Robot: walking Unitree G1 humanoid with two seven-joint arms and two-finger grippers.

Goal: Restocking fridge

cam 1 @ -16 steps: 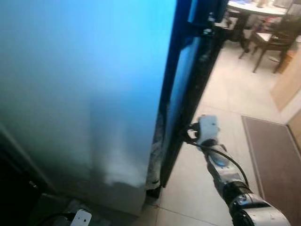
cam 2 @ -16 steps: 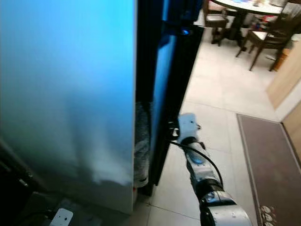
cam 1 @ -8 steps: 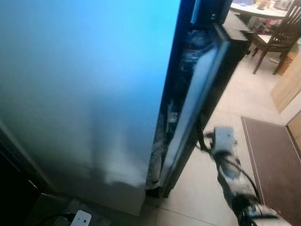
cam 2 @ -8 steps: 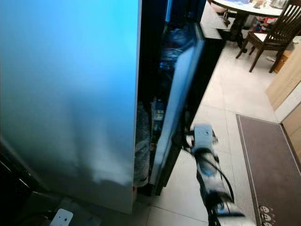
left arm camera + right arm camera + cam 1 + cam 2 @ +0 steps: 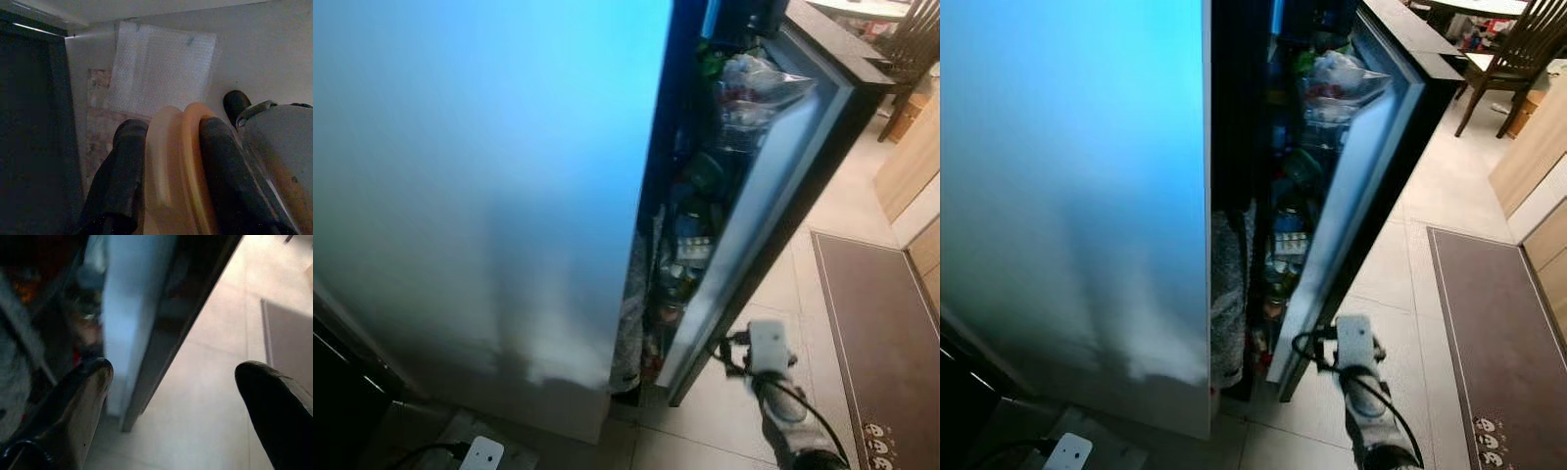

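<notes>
Left eye view: the fridge door (image 5: 759, 211) is seen swung partly open, its inner face turned toward the shelves, which are crowded with bags, jars and packets too small to be told apart. A clear plastic bag (image 5: 756, 83) is seen near the top of the opening. The broad pale side of the fridge (image 5: 480, 196) is seen on the robot's left. The right gripper (image 5: 171, 377) is held low beside the bottom edge of the door, over the tiled floor (image 5: 744, 411); in the right wrist view its two black fingers (image 5: 83, 401) are spread wide, with the door's lower edge between them and nothing gripped. A brown mat (image 5: 876, 333) is laid on the floor to the right, and a wooden chair (image 5: 1508, 59) is seen farther back. In the left wrist view the left gripper (image 5: 173, 171) is closed on nothing, its pale orange finger pads pressed together, with the floor and a sheet of bubble wrap (image 5: 159, 68) beyond.
</notes>
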